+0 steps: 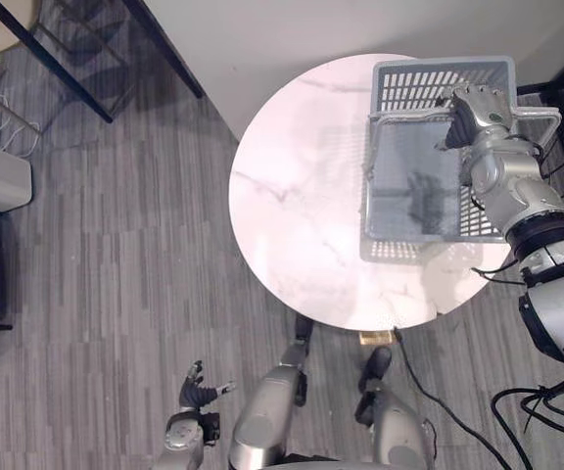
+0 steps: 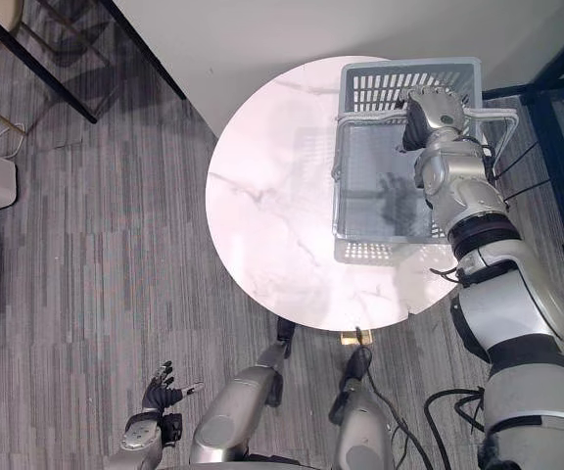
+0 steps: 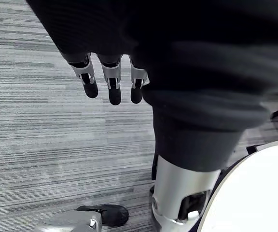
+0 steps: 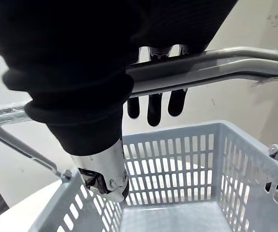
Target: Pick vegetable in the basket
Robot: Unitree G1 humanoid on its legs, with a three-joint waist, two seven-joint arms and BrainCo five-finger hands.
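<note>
Left wrist view: my left hand (image 1: 196,390) hangs low over the grey striped floor (image 1: 116,245), fingers (image 3: 110,89) straight, slightly apart. The round white marble tabletop (image 1: 302,196) offers open room on its left half. The grey slotted plastic basket (image 1: 399,83) sits at its right rim. My right hand (image 1: 480,106) meets the metal handle bars (image 4: 216,67), fingers (image 4: 153,108) straight behind them, upper parts hidden. My forearm covers part of the basket's floor.

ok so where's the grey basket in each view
left eye view: basket upper right, on the round white table
right eye view: same spot, upper right
right wrist view: close up past the right robot hand, handles crossing it
left wrist view: the table's white edge
shared landmark: the table
</note>
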